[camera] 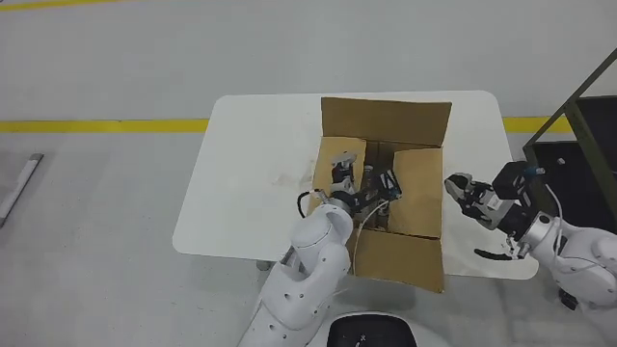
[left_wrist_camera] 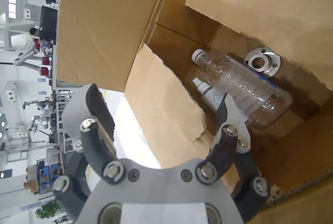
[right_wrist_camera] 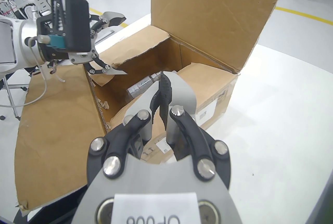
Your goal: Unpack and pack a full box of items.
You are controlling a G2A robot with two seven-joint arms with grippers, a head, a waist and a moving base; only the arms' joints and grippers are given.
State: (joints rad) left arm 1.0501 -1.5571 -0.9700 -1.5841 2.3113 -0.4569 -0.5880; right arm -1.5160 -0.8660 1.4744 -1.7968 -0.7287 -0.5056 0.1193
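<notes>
On the surface (camera: 251, 154) the box (camera: 386, 120) stands open; left gripper (left_wrist_camera: 158, 97) hangs spread around its left flap, likely to grasp it; right gripper (right_wrist_camera: 162, 95), closed empty, sits aside.

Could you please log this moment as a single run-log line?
Phase: unpacking | left end effector: open, above cardboard box opening | right end effector: shut, empty, beside box | inside: clear bottle, spray bottle, metal flange

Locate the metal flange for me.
Left wrist view: the metal flange lies inside the cardboard box, beside the clear plastic bottle, opposite the white spray bottle.
</notes>
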